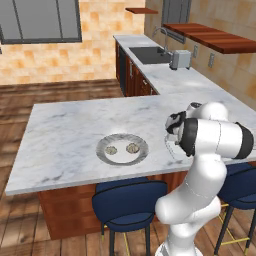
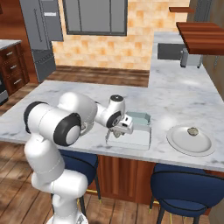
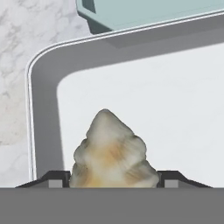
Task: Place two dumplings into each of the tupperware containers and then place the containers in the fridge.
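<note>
One dumpling (image 3: 113, 153) sits clamped between the gripper (image 3: 113, 178) fingers, tip pointing to twelve o'clock, directly over the grey tub (image 3: 144, 100) floor below.

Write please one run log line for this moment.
pincer: closed on lumpy beige dumpling | position: over see-through grey rectangular tub | round grey plate: two dumplings | pale blue-green tub: behind grey tub

Round grey plate (image 1: 122, 159) set near the front edge of the white marble counter (image 1: 65, 130). Two dark blue stools (image 1: 129, 200) tucked under the overhang — brown wood panelling behind them. Farther back, a sink (image 1: 148, 54) sunk into the worktop, a silver toaster (image 1: 180, 59) just beside it. Overhead, reddish wooden shelves (image 1: 210, 36) — wall-mounted.
</note>
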